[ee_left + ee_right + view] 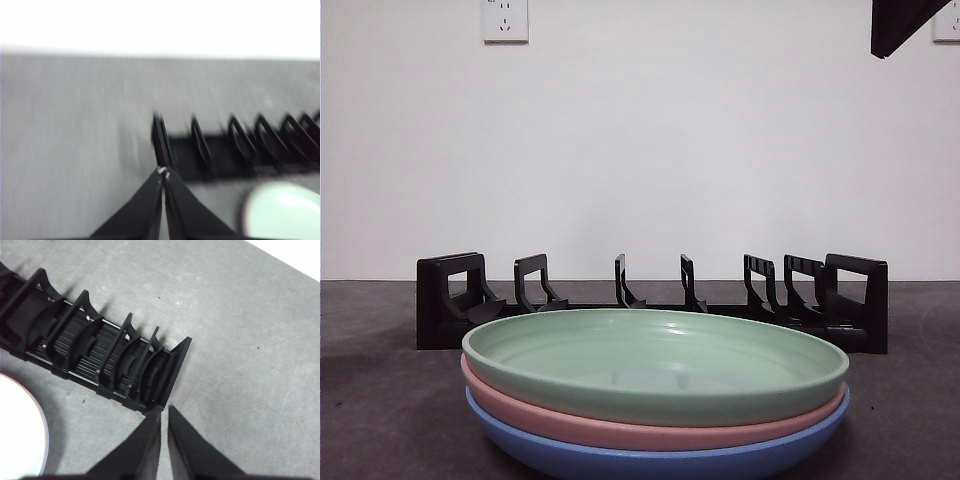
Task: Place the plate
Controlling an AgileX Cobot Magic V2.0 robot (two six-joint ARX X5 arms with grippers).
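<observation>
Three plates sat stacked at the bottom centre of the front view: green plate (pixel 655 365) on top, pink plate (pixel 620 428) under it, blue plate (pixel 650 462) at the base. Black dish rack (pixel 650 300) stood behind the stack across mid-frame, all slots unfilled, on the dark table (pixel 380 400). Left gripper (pixel 163 172) was clenched with nothing in it, near one end of the rack; view blurred. Right gripper (pixel 165 412) was nearly closed on nothing, just beside the rack's other end. One arm tip showed upper right.
</observation>
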